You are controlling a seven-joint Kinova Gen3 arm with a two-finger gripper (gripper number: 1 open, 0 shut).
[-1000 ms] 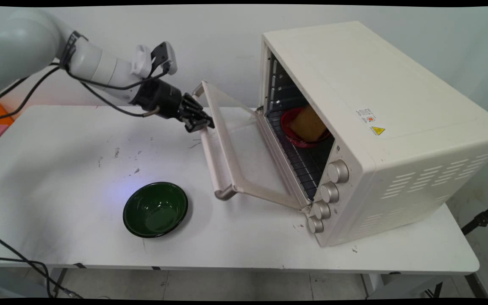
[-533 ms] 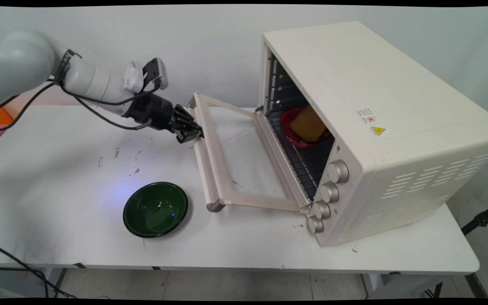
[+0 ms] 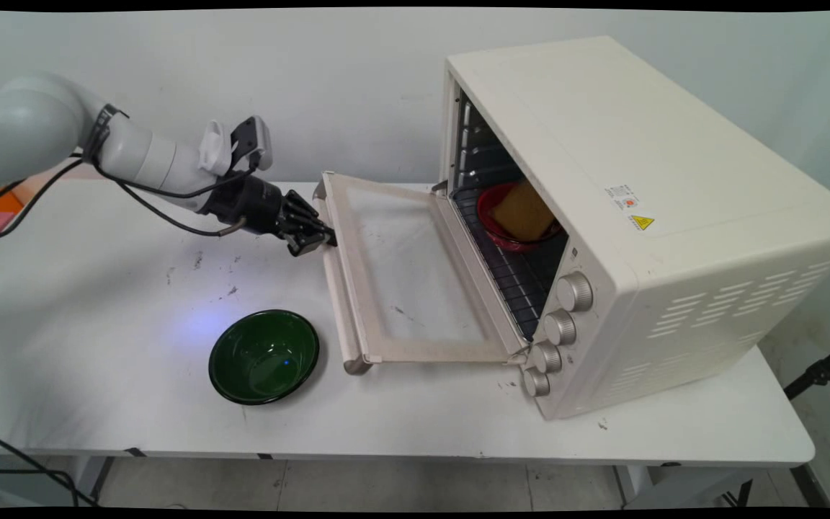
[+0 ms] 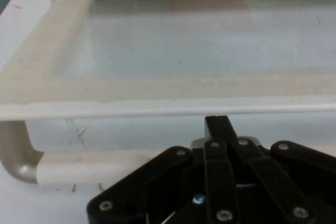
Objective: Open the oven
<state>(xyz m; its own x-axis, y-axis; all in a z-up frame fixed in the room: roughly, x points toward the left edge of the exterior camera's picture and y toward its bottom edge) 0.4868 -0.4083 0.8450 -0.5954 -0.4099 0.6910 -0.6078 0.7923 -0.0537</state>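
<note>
The edge (image 3: 333,277) of the oven (image 3: 645,216) door (image 3: 408,274) (lowered flat) is touched by the shut gripper (image 3: 318,240), near a green bowl (image 3: 264,356).

No legible text in either view. Toaster oven (image 3: 645,216): small white label (image 3: 622,196) on its top panel, print too small to read; just right of it, yellow triangular warning sign (image 3: 643,222), symbol not resolvable.

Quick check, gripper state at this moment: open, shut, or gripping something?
Gripper: shut, gripping nothing, with the oven door folded down nearly flat.
</note>
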